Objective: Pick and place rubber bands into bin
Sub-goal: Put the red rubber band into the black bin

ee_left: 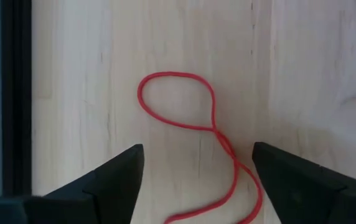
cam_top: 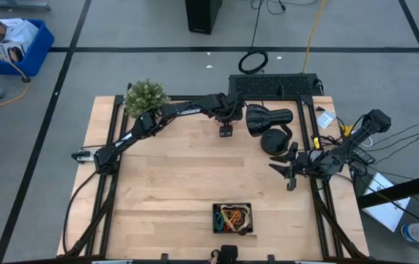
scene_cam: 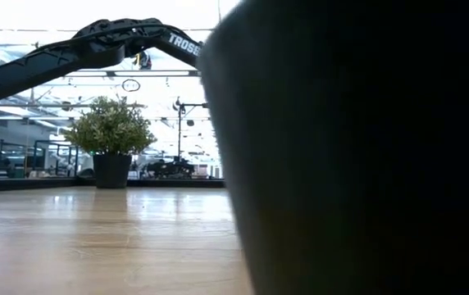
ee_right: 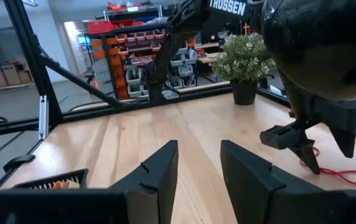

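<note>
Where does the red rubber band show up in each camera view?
High view: not discernible under the left gripper.
Low view: not in it.
Left wrist view: red band between open fingers, on the table.
Right wrist view: red band far right, under left gripper.
Shared landmark: plant.

On the tabletop (cam_top: 173, 183), the bin (cam_top: 232, 218) sits near the front edge with rubber bands (cam_top: 231, 215) in it. A potted plant (cam_top: 145, 97) stands at the far left corner, a lamp (cam_top: 268, 125) far right. One rubber band (ee_left: 190, 124) lies under the left gripper (cam_top: 226, 130).
</note>
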